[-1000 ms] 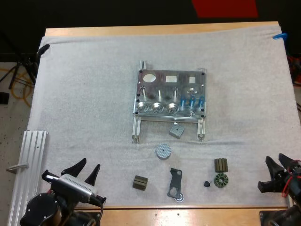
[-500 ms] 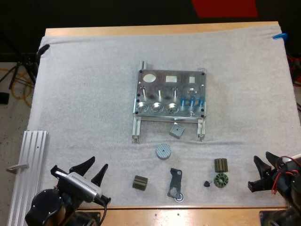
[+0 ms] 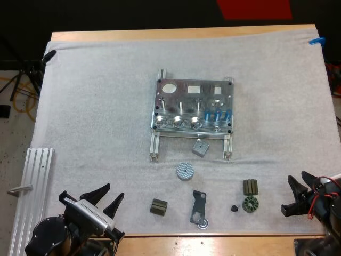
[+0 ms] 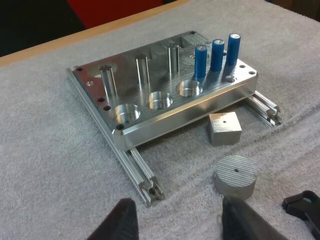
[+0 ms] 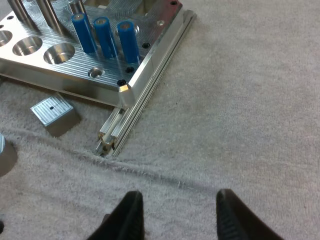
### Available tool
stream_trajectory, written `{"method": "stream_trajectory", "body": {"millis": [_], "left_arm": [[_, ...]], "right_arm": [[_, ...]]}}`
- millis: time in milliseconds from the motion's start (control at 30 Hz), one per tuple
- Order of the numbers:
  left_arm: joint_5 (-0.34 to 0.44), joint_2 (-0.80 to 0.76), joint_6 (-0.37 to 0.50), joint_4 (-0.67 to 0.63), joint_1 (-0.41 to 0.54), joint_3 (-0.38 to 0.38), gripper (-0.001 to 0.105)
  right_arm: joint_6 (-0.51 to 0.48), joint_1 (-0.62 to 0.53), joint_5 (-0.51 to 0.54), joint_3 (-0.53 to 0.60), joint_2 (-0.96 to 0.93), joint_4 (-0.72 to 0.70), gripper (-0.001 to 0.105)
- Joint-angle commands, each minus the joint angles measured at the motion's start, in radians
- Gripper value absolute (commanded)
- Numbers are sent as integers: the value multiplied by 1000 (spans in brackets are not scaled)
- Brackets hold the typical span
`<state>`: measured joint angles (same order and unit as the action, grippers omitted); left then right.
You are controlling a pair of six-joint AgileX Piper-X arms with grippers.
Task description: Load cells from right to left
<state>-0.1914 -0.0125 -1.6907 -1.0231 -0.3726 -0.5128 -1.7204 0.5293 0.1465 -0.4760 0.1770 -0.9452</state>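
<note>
Both grippers stand with fingers apart and clamp nothing. We note the left gripper (image 3: pixel 111 192) over the near left part of the white mat (image 3: pixel 96 106), beside an aluminium rail (image 3: pixel 34 186), and the right gripper (image 3: pixel 292 195) at the mat's near right edge.

The metal fixture (image 3: pixel 184 96) lies mid-mat, well apart from both. Three blue cylinders (image 3: pixel 217 113) stand upright in a row at the right end of its near edge.

The high view gives us the layout of the loose parts nearer the arms: a small metal cube (image 3: pixel 200 147) just beside the fixture, a round metal disc (image 3: pixel 184 171), an olive block (image 3: pixel 158 207), a black bracket (image 3: pixel 199 207), a ribbed block (image 3: pixel 250 186) and a toothed ring (image 3: pixel 249 204).

The left wrist view, over its gripper (image 4: pixel 182 220), adds depth: three round bores (image 4: pixel 159 101) left of the cylinders (image 4: pixel 218 54), and upright pins (image 4: pixel 141 70) behind them.

The right wrist view, over its gripper (image 5: pixel 180 217), shows the cylinders (image 5: pixel 105 35) close to the fixture's corner (image 5: pixel 125 87), the cube (image 5: pixel 54 114) lying clear of the plate.
</note>
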Motion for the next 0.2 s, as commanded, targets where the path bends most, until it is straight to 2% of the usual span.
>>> {"method": "stream_trajectory", "body": {"millis": [0,167], "left_arm": [[-1,-53,-1,-2,-1,-5,39],[-1,-53,-1,-2,-1,-5,39]], "right_arm": [[-11,1,0,-3,-1,8,35],[-11,-5,0,-3,-1,8,35]]}}
